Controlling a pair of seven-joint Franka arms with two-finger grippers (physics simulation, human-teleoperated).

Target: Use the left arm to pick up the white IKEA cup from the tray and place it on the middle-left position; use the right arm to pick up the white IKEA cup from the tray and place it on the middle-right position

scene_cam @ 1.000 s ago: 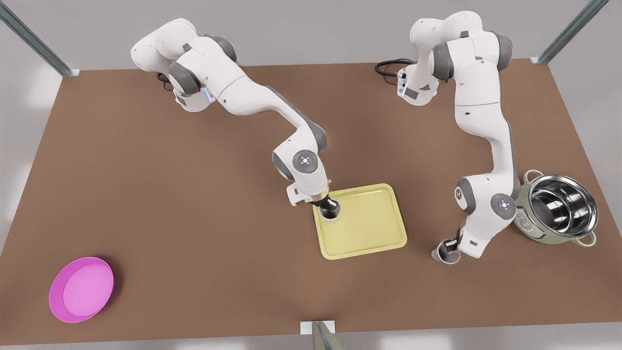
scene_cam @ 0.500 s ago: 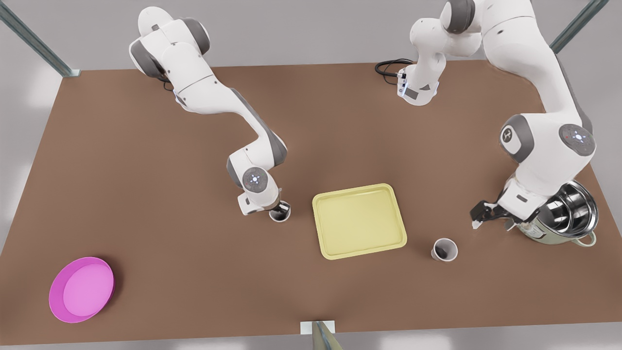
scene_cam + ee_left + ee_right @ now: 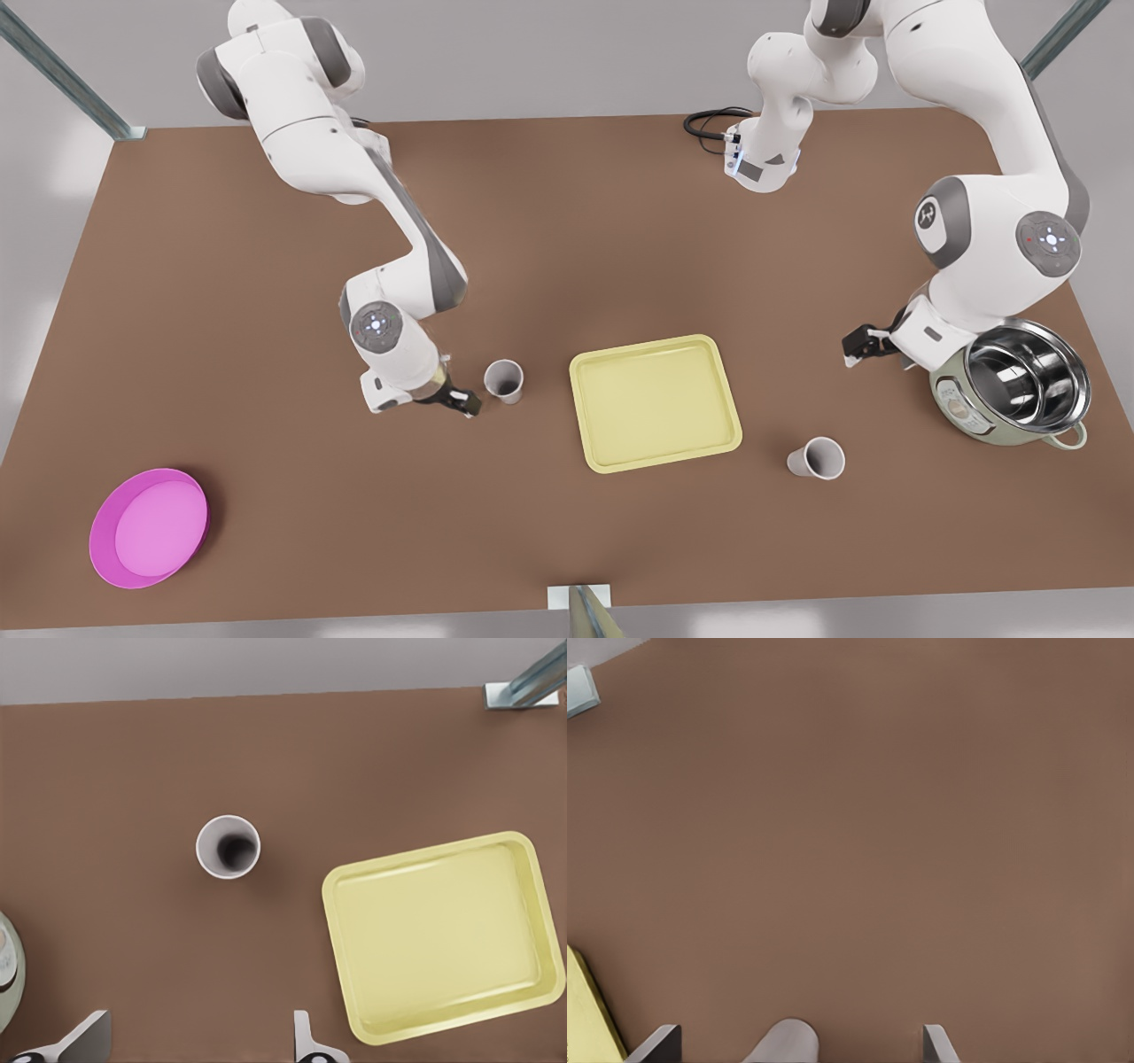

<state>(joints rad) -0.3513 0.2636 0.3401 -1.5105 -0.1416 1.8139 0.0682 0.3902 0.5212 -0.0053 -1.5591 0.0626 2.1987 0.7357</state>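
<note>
Since half a second ago the right gripper has slid off its cup toward the front view's 9 o'clock, and the left gripper has drifted up toward 11 o'clock. Reading the front view from its left: a round magenta-pink bowl sits at the brown table's 8 o'clock corner. Next comes the right gripper, its fingers spread and holding nothing. Just beside it at its 2 o'clock stands one small white IKEA cup, upright on the table. That cup is at 9 o'clock of the pale yellow rectangular tray, whose floor is bare. The second white IKEA cup stands on the table at the tray's 4 o'clock. The left gripper hangs well apart from it at 1 o'clock, fingers spread wide, next to a steel-lined cooking pot. Both placements look done. The cups are probably light, stiff and smooth-walled, so easy to tip. A hold would best pinch the rim, or span the body below the rim.
</note>
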